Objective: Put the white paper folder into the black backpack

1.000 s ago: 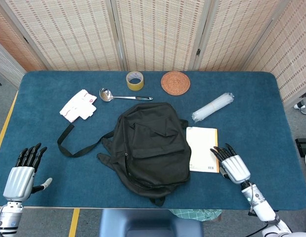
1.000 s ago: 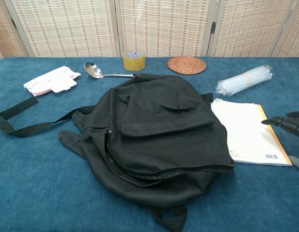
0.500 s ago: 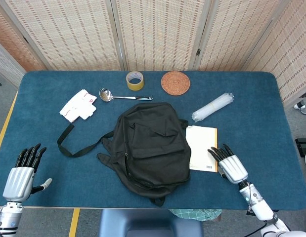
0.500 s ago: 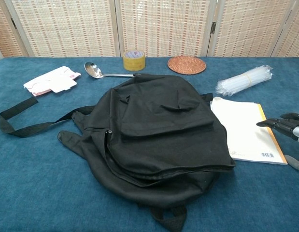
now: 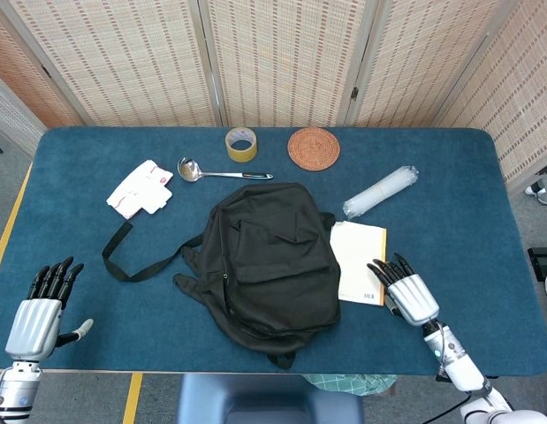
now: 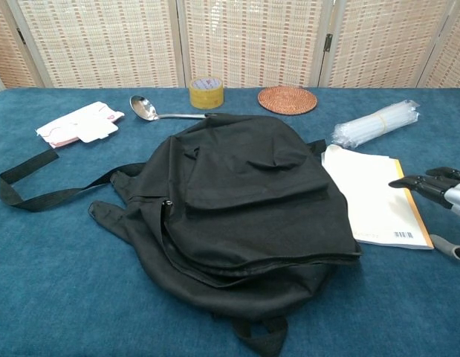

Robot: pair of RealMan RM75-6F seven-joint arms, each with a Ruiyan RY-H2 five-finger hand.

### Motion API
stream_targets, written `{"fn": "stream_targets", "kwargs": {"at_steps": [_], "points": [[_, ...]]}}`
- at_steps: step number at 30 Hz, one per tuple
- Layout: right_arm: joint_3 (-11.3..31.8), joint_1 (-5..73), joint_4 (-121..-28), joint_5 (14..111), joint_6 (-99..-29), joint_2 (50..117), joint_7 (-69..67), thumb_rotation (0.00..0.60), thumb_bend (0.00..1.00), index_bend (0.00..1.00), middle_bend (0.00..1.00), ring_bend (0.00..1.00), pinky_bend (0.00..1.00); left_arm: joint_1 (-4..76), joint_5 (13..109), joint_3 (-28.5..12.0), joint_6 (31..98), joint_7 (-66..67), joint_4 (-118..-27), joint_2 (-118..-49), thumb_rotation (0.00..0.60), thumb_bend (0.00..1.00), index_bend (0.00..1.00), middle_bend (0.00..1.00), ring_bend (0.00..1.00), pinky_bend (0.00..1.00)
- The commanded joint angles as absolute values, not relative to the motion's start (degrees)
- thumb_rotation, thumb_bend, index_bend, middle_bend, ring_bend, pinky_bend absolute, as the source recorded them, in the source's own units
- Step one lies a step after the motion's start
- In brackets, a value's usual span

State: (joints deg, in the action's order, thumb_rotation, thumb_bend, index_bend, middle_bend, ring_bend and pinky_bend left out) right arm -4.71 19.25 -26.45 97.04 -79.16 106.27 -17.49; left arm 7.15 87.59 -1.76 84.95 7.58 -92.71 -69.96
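white paper folder (image 5: 360, 261) lies flat right of the table's (image 5: 450, 194) middle, tucked beside the black backpack (image 5: 269, 261), right hand (image 5: 404, 293) fingers spread at its corner holding nothing, left hand (image 5: 39, 309) spread too, imo folder's light, thin, bendy, so pinch the free right edge.

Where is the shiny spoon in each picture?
Head view: the spoon lies on the table beyond the black backpack, upper middle-left, bowl end to the left.
Chest view: the spoon sits upper left, beyond the backpack.
Shared landmark: the yellow tape roll sits just beyond its handle end in both views.
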Motion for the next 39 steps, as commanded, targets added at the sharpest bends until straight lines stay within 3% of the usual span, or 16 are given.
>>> {"fn": "stream_targets", "kwargs": {"at_steps": [1, 10, 21, 39], "points": [[-4.45, 19.65, -26.17, 96.93, -79.50, 106.75, -17.61, 0.600, 0.45, 0.14, 0.17, 0.20, 0.07, 7.12, 87.61, -1.78, 85.01, 7.46, -92.70, -69.95, 0.600, 0.24, 0.09, 0.04, 0.06, 0.00], [-2.81, 22.44, -25.30, 96.27, -80.06, 109.08, -18.39, 0.600, 0.48, 0.17, 0.19, 0.23, 0.09, 7.11, 87.50, -1.91, 85.05, 7.08, -92.46, -69.93, 0.600, 0.24, 0.09, 0.04, 0.06, 0.00], [-1.91, 26.46, -25.09, 95.85, -77.71, 111.94, -18.49, 0.600, 0.58, 0.23, 0.24, 0.27, 0.22, 7.22, 87.08, -2.00, 84.59, 6.73, -92.08, -70.03, 0.600, 0.24, 0.09, 0.04, 0.06, 0.00], [-0.23, 27.00, -31.26, 93.36, -77.10, 109.41, -17.56, 0.600, 0.56, 0.26, 0.21, 0.24, 0.20, 7.21, 86.99, -1.92, 84.41, 6.96, -92.06, -70.08, 0.600, 0.24, 0.09, 0.04, 0.06, 0.00]]}}
